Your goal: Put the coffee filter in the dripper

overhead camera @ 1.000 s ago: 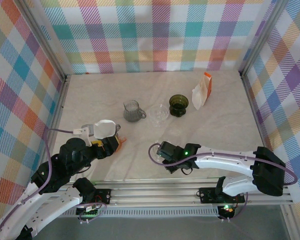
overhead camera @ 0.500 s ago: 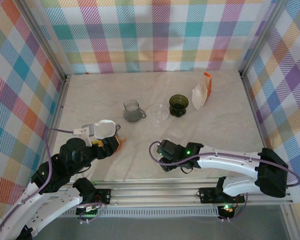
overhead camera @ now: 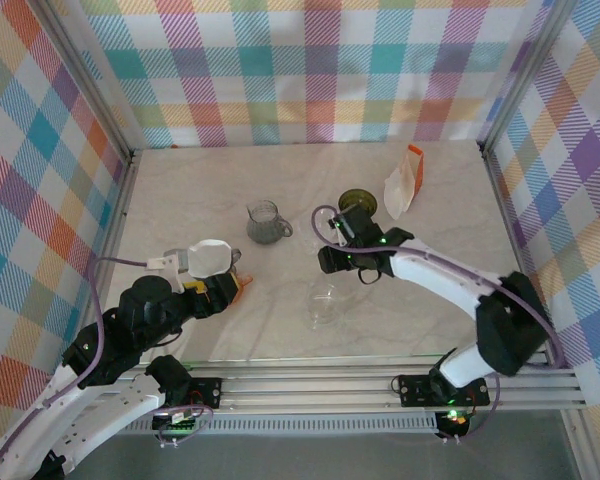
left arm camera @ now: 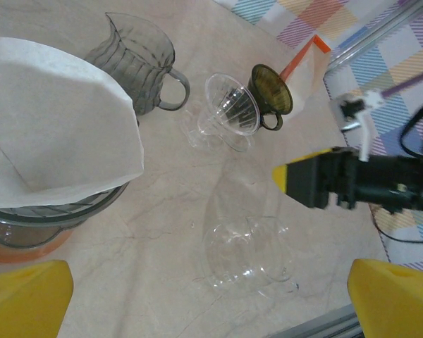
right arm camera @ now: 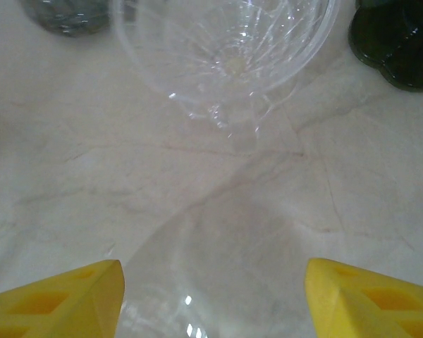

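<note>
The white paper coffee filter (left arm camera: 56, 120) sits in a grey-rimmed holder (left arm camera: 63, 210) close to my left gripper (left arm camera: 211, 301), which is wide open and holds nothing. From above, the filter (overhead camera: 212, 257) is at the left front. A clear ribbed dripper (left arm camera: 229, 105) stands mid-table, with a dark green dripper (left arm camera: 271, 88) to its right. A second clear glass vessel (overhead camera: 323, 305) stands alone on the table nearer the front. My right gripper (overhead camera: 330, 258) hangs over it, open and holding nothing; its yellow fingers (right arm camera: 63, 299) are spread, with the clear dripper (right arm camera: 225, 49) ahead.
A grey glass pitcher (overhead camera: 267, 222) stands left of the clear dripper. A white bag with an orange top (overhead camera: 405, 180) leans at the back right. Plaid walls close in the table on three sides, and a metal rail (overhead camera: 380, 360) runs along the front.
My right gripper opened and let go of the clear glass vessel at the front. It then rose away towards the drippers. The left arm and the filter have not moved.
</note>
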{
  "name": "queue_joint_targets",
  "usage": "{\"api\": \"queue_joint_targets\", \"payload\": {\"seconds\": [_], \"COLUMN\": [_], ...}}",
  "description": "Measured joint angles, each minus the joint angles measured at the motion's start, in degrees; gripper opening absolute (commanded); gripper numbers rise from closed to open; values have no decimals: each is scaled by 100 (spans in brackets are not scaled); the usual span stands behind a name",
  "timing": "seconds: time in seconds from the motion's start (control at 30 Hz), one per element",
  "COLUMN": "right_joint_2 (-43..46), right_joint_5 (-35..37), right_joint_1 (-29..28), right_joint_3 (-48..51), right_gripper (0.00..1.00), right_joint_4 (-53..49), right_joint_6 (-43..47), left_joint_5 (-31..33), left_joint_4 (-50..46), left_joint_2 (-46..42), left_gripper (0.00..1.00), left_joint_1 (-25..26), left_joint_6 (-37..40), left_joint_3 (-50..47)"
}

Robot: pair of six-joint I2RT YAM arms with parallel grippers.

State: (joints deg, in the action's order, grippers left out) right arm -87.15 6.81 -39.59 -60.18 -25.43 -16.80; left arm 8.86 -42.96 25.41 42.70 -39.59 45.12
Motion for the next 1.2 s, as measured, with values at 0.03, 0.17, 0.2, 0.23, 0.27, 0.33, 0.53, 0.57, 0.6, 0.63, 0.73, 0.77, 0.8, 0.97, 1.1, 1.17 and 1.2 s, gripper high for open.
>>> {"api": "queue_joint_targets", "payload": {"seconds": [0.03,0.17,0.2,0.23,0.27,0.33,0.53,0.57,0.6,0.63,0.73,0.77,0.8,0.97,1.1,1.17,1.2], "right_joint_2": [-179,-772,-892,-1001,-1110,-1298,-1731,-1766,-1784,-1792,-1792,-1790,-1777,-1482,-791,-365,-138], "right_joint_5": [-44,-146,-155,-160,-160,-155,-149,-149,-149,-149,-144,-131,-120,-122,-39,-15,4], "right_joint_1": [70,238,262,289,297,323,328,328,328,328,328,328,328,315,170,24,-72], "right_joint_3": [-55,-372,-459,-542,-625,-758,-1034,-1034,-1034,-1034,-1034,-1034,-1034,-1003,-940,-894,-876], "right_gripper": [68,65,64,63,61,58,43,38,34,30,20,18,16,15,15,15,15], "right_joint_4": [50,208,256,302,356,444,560,586,597,601,634,638,643,474,166,-20,-138], "right_joint_6": [55,214,247,275,286,343,455,463,483,511,555,557,562,573,566,542,527], "left_joint_5": [2,7,7,7,9,9,22,20,22,22,22,22,22,20,20,20,20], "left_joint_4": [0,0,0,0,0,0,2,2,0,2,0,0,0,0,-11,-11,-9], "left_joint_2": [0,44,70,103,131,188,262,262,262,262,262,262,262,262,264,262,260], "left_gripper": [100,100,100,100,100,100,100,100,100,100,100,100,100,100,100,100,100], "left_joint_1": [0,0,0,0,0,0,0,0,0,0,0,0,0,0,0,0,0], "left_joint_6": [0,0,0,0,0,0,0,2,0,0,2,0,0,2,7,11,22], "left_joint_3": [0,0,0,0,0,0,0,0,0,0,0,0,0,4,87,170,210]}}
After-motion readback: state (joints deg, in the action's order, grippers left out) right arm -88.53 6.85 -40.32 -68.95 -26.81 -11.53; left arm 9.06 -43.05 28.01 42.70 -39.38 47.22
